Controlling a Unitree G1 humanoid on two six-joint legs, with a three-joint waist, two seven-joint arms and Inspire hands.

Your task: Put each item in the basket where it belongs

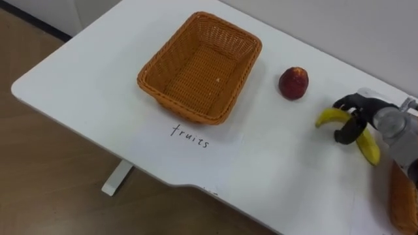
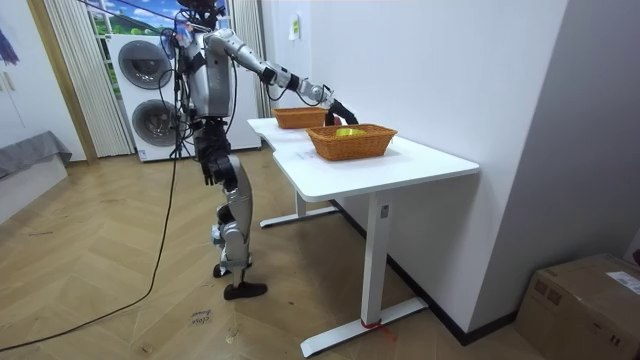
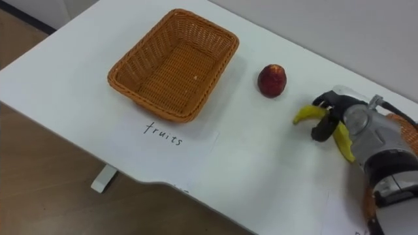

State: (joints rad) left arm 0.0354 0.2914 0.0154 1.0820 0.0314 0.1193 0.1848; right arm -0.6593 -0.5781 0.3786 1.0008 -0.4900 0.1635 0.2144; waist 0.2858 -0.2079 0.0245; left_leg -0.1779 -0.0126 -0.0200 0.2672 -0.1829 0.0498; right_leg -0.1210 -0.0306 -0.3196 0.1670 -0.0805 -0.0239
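Robot stands on the wood floor at the long front side of the white worktop (image 1: 78,72), right arm stretched out over it.

Fruit basket (image 1: 196,65): wicker, rectangular, far-left part of the worktop, nothing inside. A paper label (image 1: 191,136) with handwritten lettering lies flat on the worktop, touching the basket's near edge.

Red fruit (image 1: 293,83): round, resting on the worktop just right of the fruit basket, not touching it. Cannot tell what kind of fruit it is.

Right hand (image 1: 363,109): comes in from the right. Dark fingers (image 1: 345,102) are curled over the far side of the banana (image 1: 328,117), with the thumb hooked round its near side, so the hand straddles the banana's middle but does not grip it yet. The banana's curved tip points left toward the red fruit, and its other end sticks out toward the near right. It sits right of the red fruit, well apart from the fruit basket, outside both baskets. Cannot tell whether the banana is lifted clear or touching the surface.

Second wicker basket (image 1: 405,199): near-right, partly hidden behind the right forearm. In the room view it is the nearer of the two baskets (image 2: 352,143). Contents cannot be read for certain.

Room view background: two stacked washing machines (image 2: 145,85) behind the robot, and a cardboard box (image 2: 585,300) on the floor at the room view's right.
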